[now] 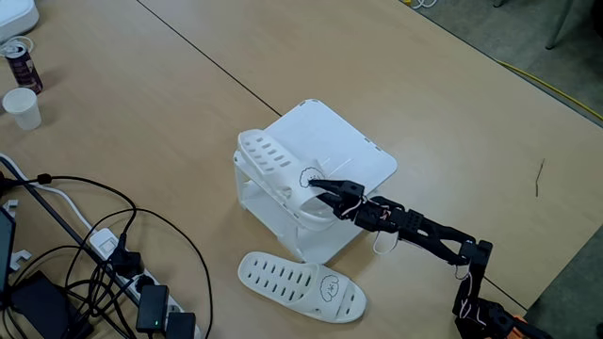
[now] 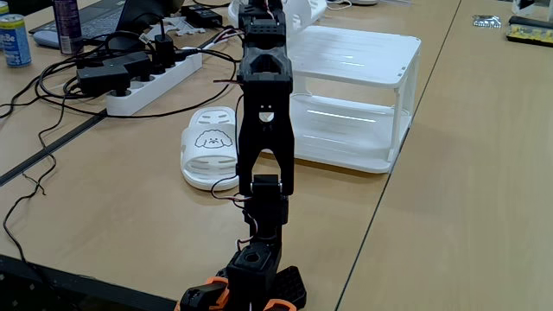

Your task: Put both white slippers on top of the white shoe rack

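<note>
The white shoe rack (image 1: 344, 151) stands mid-table, with its flat top toward the upper right in a fixed view. One white slipper (image 1: 268, 155) lies tilted over the rack's left top edge, its drawn face near the gripper. My gripper (image 1: 322, 194) is shut on that slipper's strap end, reaching in from the lower right. The other white slipper (image 1: 300, 284) lies flat on the table in front of the rack. From behind the arm (image 2: 263, 104), the rack (image 2: 363, 82) sits right of it and the table slipper (image 2: 207, 149) left of it. The held slipper (image 2: 302, 9) peeks out at the top.
A power strip (image 1: 151, 306) and tangled black cables fill the lower left. A paper cup (image 1: 21, 106) and a can (image 1: 21, 64) stand far left. Another can (image 2: 13, 39) and the power strip (image 2: 155, 82) lie left of the arm. The table's edge runs along the upper right.
</note>
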`<move>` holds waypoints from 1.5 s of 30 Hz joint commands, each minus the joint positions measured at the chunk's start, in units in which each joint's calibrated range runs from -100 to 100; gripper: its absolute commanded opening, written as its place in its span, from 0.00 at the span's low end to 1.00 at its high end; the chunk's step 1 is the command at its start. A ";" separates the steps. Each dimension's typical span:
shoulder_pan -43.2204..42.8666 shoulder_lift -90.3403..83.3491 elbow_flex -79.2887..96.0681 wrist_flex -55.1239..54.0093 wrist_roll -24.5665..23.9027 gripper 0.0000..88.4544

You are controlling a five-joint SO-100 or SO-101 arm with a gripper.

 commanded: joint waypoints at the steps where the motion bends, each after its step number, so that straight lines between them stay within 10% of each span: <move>1: 0.48 -0.21 -6.02 -0.14 0.42 0.01; 31: 4.01 2.23 0.83 -0.32 0.42 0.01; 45: 4.01 1.72 2.10 -0.23 0.42 0.20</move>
